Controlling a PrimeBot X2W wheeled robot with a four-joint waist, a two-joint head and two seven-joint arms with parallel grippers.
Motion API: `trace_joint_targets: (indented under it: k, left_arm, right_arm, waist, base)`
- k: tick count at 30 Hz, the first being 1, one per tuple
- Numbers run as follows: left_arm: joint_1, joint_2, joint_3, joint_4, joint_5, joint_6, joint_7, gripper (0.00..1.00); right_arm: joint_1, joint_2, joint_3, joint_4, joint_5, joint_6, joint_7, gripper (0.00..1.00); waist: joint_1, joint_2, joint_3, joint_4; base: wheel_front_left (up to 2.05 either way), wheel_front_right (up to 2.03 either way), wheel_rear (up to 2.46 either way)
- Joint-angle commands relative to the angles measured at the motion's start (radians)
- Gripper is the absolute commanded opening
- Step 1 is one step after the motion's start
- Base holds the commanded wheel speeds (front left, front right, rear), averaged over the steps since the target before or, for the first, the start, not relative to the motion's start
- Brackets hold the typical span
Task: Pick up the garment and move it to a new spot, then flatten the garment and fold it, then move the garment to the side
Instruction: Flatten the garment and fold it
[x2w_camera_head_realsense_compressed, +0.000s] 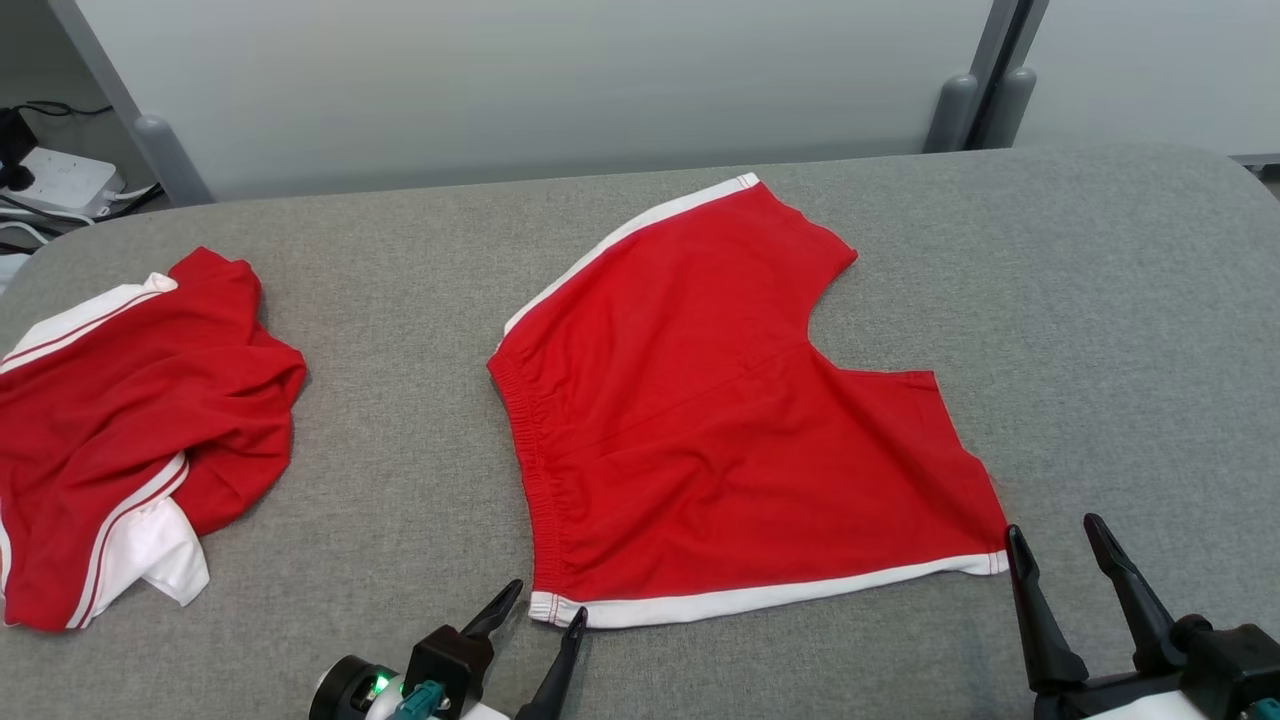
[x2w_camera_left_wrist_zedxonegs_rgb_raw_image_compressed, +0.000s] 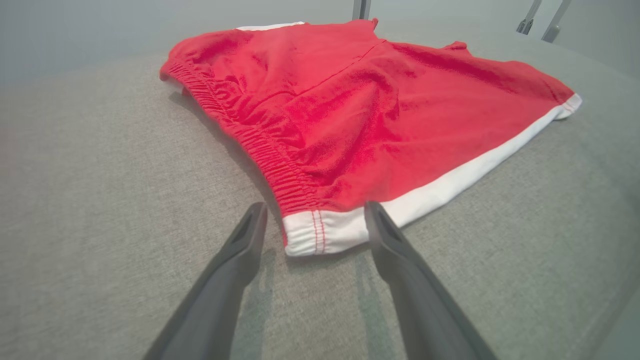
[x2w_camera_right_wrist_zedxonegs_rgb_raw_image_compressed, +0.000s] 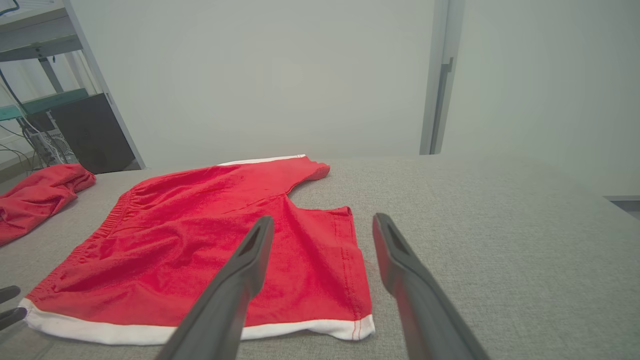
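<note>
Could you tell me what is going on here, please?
The robot is working on a pair of red shorts, spread flat on the grey table. Both grippers are open and hold nothing: the left gripper is at the near waistband corner, the right gripper by the near leg-hem corner. A crumpled red-and-white garment lies to the left.
</note>
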Motion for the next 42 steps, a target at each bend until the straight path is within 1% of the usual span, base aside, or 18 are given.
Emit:
trace_joint_targets:
  k: [1,14,15,16,17,26,29,34,37,42]
  left_arm:
    - [-0.051,0.007,0.024,-0.012,0.0,-0.002,-0.006,1.0]
    - [-0.088,0.022,-0.015,0.043,-0.018,-0.006,-0.006,1.0]
    - [-0.091,0.022,-0.019,0.048,-0.019,-0.007,-0.006,0.85]
    - [-0.095,0.023,-0.024,0.052,-0.02,-0.007,-0.006,0.44]
    - [-0.098,0.023,-0.028,0.055,-0.023,-0.007,-0.006,0.0]
    - [-0.099,0.038,-0.029,0.056,-0.056,-0.008,-0.006,0.0]
    - [-0.093,0.053,-0.018,0.045,-0.065,-0.008,-0.006,0.0]
    - [-0.07,0.095,-0.006,0.015,-0.079,-0.008,-0.006,0.0]
    - [-0.056,0.108,0.0,-0.003,-0.095,-0.008,0.002,0.0]
    - [-0.036,0.121,0.005,-0.044,-0.115,-0.008,0.018,0.0]
  right_arm:
    - [-0.039,-0.014,0.022,-0.027,0.002,0.004,-0.013,1.0]
    - [-0.047,-0.014,0.023,-0.027,0.01,0.004,-0.013,1.0]
    - [-0.047,-0.015,0.024,-0.027,0.011,0.004,-0.013,1.0]
    - [-0.047,-0.017,0.024,-0.027,0.011,0.004,-0.013,1.0]
    - [-0.047,-0.018,0.024,-0.027,0.011,0.004,-0.013,1.0]
    - [-0.047,-0.024,0.023,-0.023,0.013,0.004,-0.013,1.0]
    - [-0.047,-0.024,0.028,-0.011,0.017,0.004,-0.013,1.0]
    - [-0.048,-0.023,0.03,0.009,0.032,0.004,-0.013,1.0]
    - [-0.043,-0.027,0.036,0.044,0.043,0.004,-0.013,1.0]
    - [-0.045,-0.035,0.076,0.142,0.091,0.004,-0.013,1.0]
  waist:
    - [0.0,-0.0001,0.004,-0.002]
    - [0.0,-0.0001,0.014,-0.003]
    - [0.0,-0.0001,0.014,-0.002]
    - [0.0,-0.0001,0.013,-0.002]
    - [0.0,-0.0001,0.013,-0.001]
    - [0.0,-0.0001,0.01,0.009]
    - [0.0,-0.0001,0.008,0.014]
    - [0.0,-0.0001,0.007,0.026]
    - [0.0,-0.0001,0.005,0.034]
    - [0.0,-0.0001,0.009,0.046]
  base:
    - [0.0,0.0,0.0]
    - [0.0,0.0,0.0]
    - [0.0,0.0,0.0]
    - [0.0,0.0,0.0]
    - [0.0,0.0,0.0]
    - [0.0,0.0,0.0]
    - [0.0,0.0,0.0]
    - [0.0,0.0,0.0]
    - [0.0,0.0,0.0]
    - [0.0,0.0,0.0]
